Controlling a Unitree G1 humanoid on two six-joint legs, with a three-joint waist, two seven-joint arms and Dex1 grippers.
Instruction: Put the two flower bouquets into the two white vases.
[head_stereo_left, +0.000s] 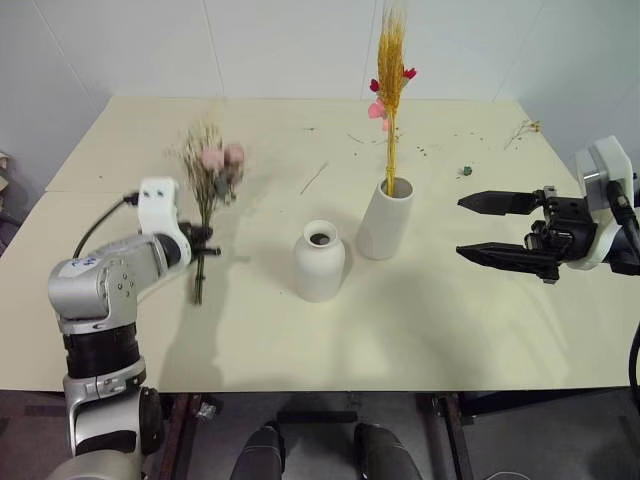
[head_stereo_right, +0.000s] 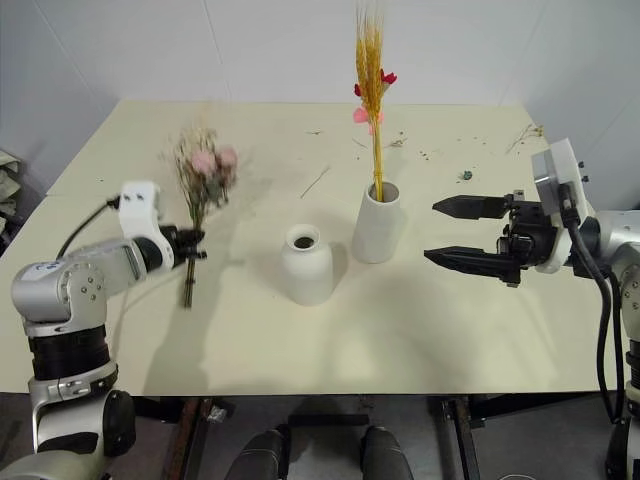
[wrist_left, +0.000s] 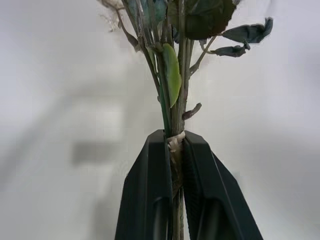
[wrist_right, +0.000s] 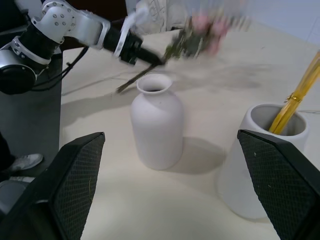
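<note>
Left gripper clamped on rose bouquet stems, lifted at 9 o'clock of short vase. Wheat bouquet already in tall vase. Right gripper spread, empty. Risk: splayed stems catch narrow neck, tipping vase.

Pale cream desk, seamed from two panels along its left half. Loose thin stem lying on it behind the middle. Dried sprig near the far right corner; small green scrap just inward. White wall behind, dark floor below
</note>
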